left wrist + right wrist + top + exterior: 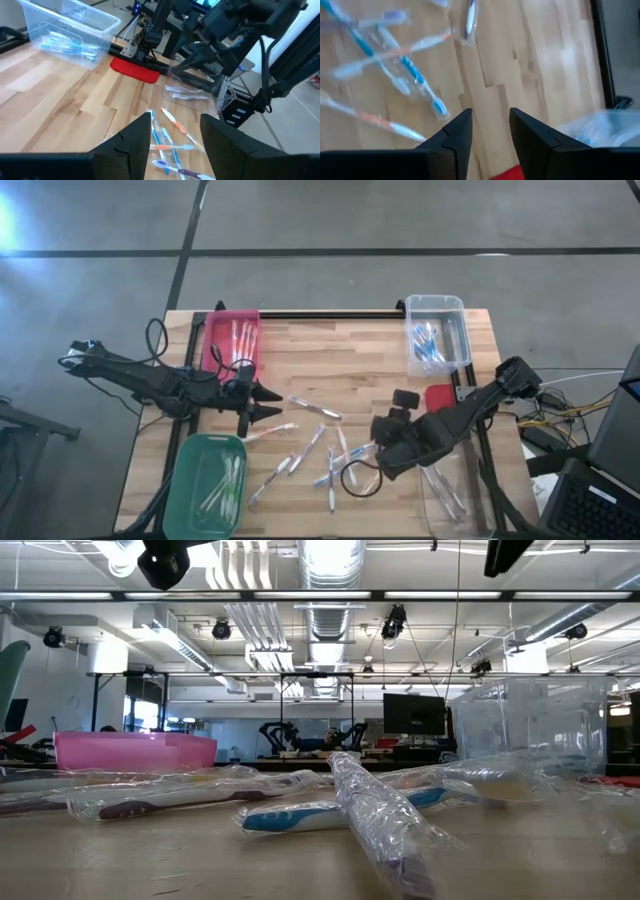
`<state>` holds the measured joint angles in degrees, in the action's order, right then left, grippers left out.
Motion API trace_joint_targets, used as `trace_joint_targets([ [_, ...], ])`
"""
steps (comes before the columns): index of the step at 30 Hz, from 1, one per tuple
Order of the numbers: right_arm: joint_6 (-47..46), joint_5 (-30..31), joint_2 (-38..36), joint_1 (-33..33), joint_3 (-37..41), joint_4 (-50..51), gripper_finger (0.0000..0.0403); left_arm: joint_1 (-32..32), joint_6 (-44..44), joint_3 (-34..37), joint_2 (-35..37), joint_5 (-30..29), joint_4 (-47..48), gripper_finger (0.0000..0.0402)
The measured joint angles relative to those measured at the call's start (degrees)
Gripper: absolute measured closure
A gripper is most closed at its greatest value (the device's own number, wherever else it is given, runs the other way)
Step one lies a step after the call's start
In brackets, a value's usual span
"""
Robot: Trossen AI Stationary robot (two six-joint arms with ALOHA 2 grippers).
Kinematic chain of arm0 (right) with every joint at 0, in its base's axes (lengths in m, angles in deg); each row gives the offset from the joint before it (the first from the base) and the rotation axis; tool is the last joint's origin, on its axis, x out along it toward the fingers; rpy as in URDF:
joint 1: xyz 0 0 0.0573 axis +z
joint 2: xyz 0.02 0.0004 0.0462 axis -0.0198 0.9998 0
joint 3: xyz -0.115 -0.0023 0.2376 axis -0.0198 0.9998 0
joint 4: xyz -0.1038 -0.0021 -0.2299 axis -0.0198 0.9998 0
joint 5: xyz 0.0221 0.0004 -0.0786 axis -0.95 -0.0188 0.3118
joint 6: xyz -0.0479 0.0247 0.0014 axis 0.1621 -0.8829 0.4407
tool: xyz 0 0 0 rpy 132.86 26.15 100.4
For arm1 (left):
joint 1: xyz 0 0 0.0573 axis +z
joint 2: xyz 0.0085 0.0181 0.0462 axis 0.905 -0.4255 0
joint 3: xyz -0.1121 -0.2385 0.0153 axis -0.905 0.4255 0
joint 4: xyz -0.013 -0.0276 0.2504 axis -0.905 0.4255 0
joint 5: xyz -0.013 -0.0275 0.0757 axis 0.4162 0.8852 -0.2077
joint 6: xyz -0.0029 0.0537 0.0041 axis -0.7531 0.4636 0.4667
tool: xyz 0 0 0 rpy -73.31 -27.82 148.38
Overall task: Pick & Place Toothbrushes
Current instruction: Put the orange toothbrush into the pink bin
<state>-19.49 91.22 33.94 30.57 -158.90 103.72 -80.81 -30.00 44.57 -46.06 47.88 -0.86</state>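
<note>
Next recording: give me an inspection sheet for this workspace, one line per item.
Surface: wooden table, black rails at edges.
Job's things: loose toothbrushes mid-table; more in pink bin, green bin, clear bin.
Clutter: red pad near clear bin.
Grippers: left gripper open beside pink bin; right gripper open, empty, over the pile.
Cables: loop under right arm; wires off right edge.
Surroundings: concrete floor, workshop behind.

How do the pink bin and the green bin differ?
The pink bin sits at the table's far left edge; the green bin sits at the near left corner. Pink lies square to the table; green is slightly turned. Pink is rectangular with sharp corners; green's are rounded. Both hold toothbrushes.
</note>
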Motion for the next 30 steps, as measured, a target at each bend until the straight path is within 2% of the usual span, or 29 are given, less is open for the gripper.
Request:
trace_joint_targets([
  [4, 7.9, -0.7, 0.0, 0.0, 3.7, -2.4, 0.027, 0.0, 2.5, 0.0, 0.0, 0.0, 0.0, 0.0225],
  [7, 12.7, -1.3, 0.0, 0.0, 6.6, -4.3, 0.0268, 0.0, 7.9, 0.0, 0.0, 0.4, -0.2, 0.0225],
  [10, 13.9, -4.9, 0.0, 0.0, 9.4, -6.2, 0.0273, -0.1, 13.1, 0.4, -0.5, 1.9, -0.6, 0.0225],
  [20, 15.6, -17.9, 0.0, 0.1, 17.5, -17.6, 0.0306, -0.1, 19.6, 1.2, -8.1, 3.6, -4.9, 0.0225],
  [25, 17.9, -21.7, 0.0, 0.4, 20.7, -23.7, 0.0306, -0.1, 19.5, 1.2, -10.6, 3.2, -6.8, 0.0225],
  [30, 20.4, -23.2, 0.3, 0.8, 22.6, -30.8, 0.0283, -0.1, 17.9, 1.2, -10.5, 3.1, -8.4, 0.0225],
])
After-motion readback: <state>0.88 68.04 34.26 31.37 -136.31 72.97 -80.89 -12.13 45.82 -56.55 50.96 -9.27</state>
